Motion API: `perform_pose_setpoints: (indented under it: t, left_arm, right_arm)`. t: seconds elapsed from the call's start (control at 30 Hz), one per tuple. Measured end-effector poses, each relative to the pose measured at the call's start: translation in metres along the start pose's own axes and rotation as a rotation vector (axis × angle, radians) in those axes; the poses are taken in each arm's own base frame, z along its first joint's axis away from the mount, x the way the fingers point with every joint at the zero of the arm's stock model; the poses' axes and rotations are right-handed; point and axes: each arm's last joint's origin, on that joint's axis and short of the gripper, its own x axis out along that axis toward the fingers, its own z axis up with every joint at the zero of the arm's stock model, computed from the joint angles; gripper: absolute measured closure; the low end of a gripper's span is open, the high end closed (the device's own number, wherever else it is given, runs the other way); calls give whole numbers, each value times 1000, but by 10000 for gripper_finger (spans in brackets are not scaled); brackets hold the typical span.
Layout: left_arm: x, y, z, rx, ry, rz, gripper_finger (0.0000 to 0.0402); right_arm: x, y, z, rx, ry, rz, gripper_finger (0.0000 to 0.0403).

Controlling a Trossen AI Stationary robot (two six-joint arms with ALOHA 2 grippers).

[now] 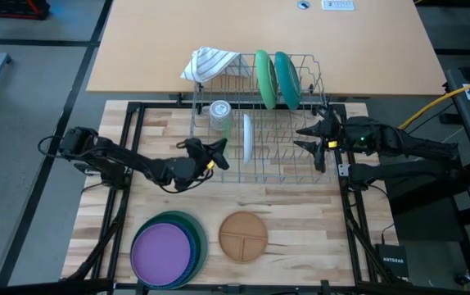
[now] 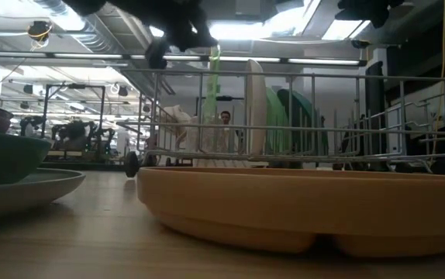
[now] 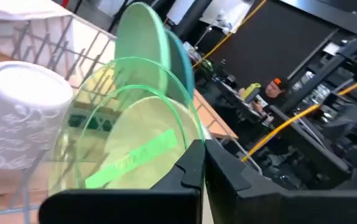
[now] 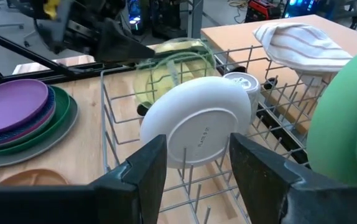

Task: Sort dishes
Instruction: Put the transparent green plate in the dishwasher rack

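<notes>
Left gripper (image 1: 216,156): clamped on a clear green plate (image 3: 135,137), holding it on edge at the wire rack's (image 1: 292,168) left side, just beside the small glass (image 1: 220,115).
Right gripper (image 1: 310,138): fingers partly open, holding nothing, poised over the rack's right edge and facing the white plate (image 4: 197,127).
White plate: upright in the middle of the rack.
Green plate (image 1: 264,78) and teal plate (image 1: 286,79): upright side by side along the rack's far edge.
Striped cloth (image 1: 210,62): draped over the rack's far-left corner.
Stack with purple plate (image 1: 163,252) on top: near the tabletop's front edge, left of centre.
Tan divided plate (image 1: 243,236): flat on the tabletop, just right of the stack.
</notes>
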Motion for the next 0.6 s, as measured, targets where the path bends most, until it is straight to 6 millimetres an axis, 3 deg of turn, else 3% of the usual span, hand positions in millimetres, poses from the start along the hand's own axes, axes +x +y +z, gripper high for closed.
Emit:
perform_pose_setpoints:
  t: [0.33, 0.6]
  left_arm:
    - [6, 36, -11, -74, 37, 51, 401]
    - [5, 43, -17, 18, 76, 85, 401]
  right_arm:
    - [0, 0, 0, 2, -1, 0, 224]
    - [0, 0, 0, 3, -1, 0, 224]
